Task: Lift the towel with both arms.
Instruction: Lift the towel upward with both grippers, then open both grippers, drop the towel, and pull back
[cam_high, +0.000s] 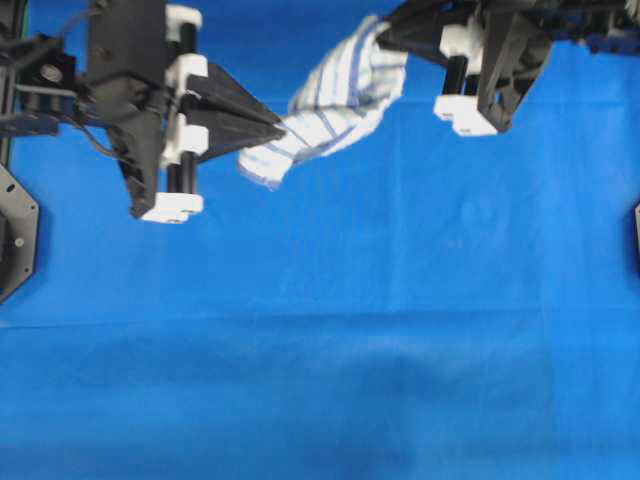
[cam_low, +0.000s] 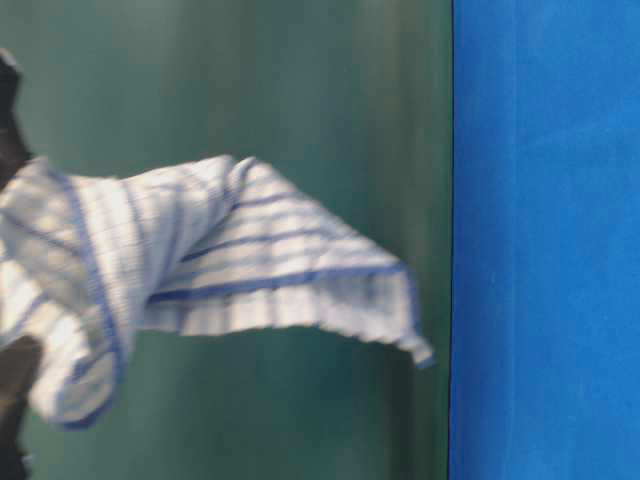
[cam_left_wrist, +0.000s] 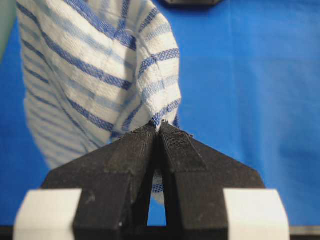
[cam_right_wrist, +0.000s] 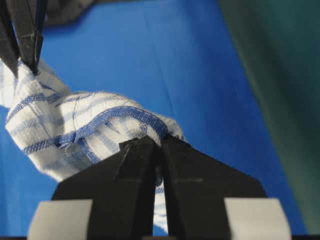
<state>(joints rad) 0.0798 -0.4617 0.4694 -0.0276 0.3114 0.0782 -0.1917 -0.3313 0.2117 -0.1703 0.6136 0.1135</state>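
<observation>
The striped towel (cam_high: 335, 105) hung stretched between both arms in the upper middle of the overhead view, clear of the blue sheet (cam_high: 320, 380) beneath it. The left gripper (cam_high: 280, 125) had its pointed black fingers pressed together on the towel's lower left corner, and the left wrist view showed the cloth (cam_left_wrist: 100, 75) pinched at the very tips. The right gripper (cam_high: 385, 35), at the top edge of the frame, was likewise clamped on the opposite end, a bunched fold (cam_right_wrist: 100, 130) caught between its tips. One loose edge drooped below the left grip. In the blurred table-level view the towel (cam_low: 200, 270) seemed to hang free against the green backdrop. The sheet's whole lower half lay bare.
</observation>
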